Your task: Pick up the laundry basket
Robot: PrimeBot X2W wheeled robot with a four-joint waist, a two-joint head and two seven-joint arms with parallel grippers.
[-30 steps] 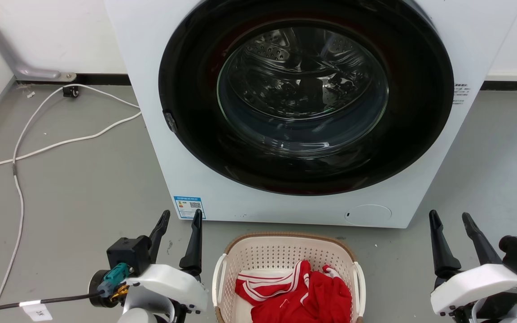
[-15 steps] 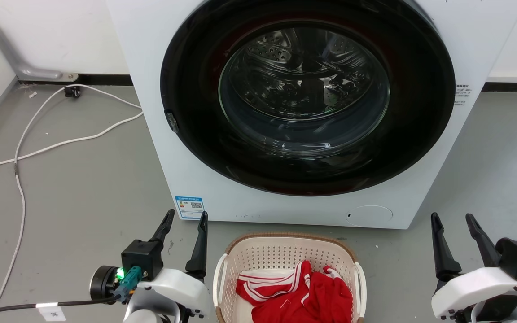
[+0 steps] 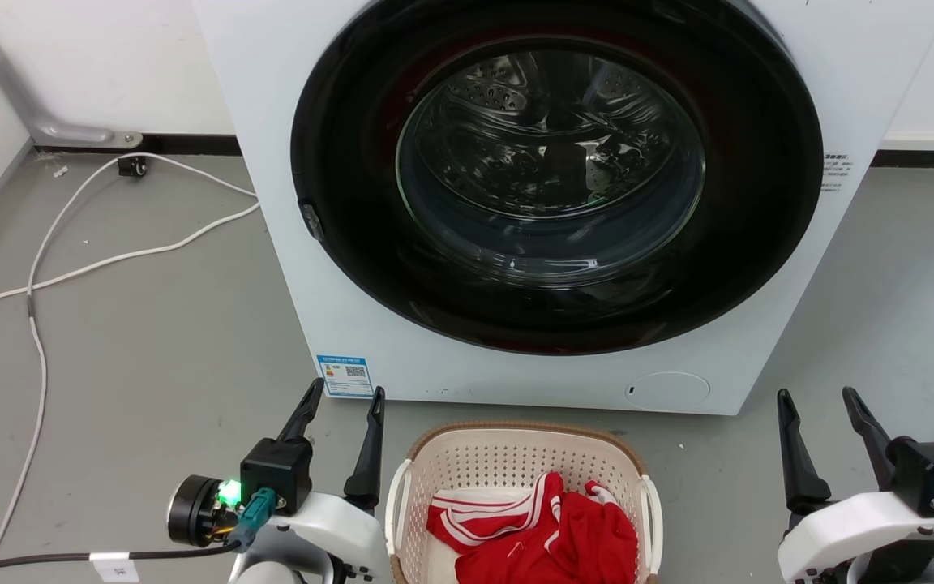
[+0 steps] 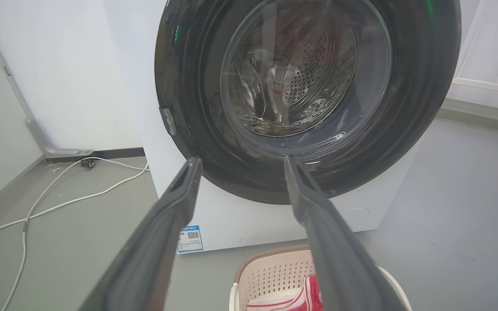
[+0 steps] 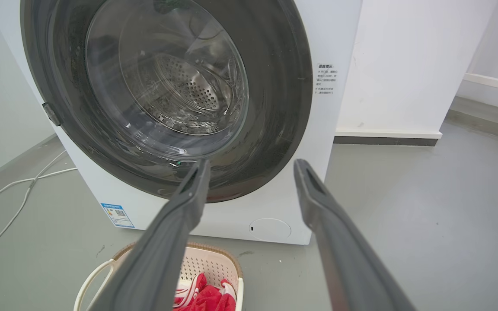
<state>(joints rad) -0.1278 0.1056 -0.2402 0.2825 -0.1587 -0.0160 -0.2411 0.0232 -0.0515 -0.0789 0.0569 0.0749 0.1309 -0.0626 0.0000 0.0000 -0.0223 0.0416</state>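
End effectors flank the laundry basket [image 3: 507, 462], left end effector [image 3: 348, 387] and right end effector [image 3: 816, 392] both spread apart, holding nothing.

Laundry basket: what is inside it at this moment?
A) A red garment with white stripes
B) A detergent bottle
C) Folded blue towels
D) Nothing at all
A: a red garment with white stripes lies heaped inside the laundry basket, which stands on the floor in front of the washing machine.
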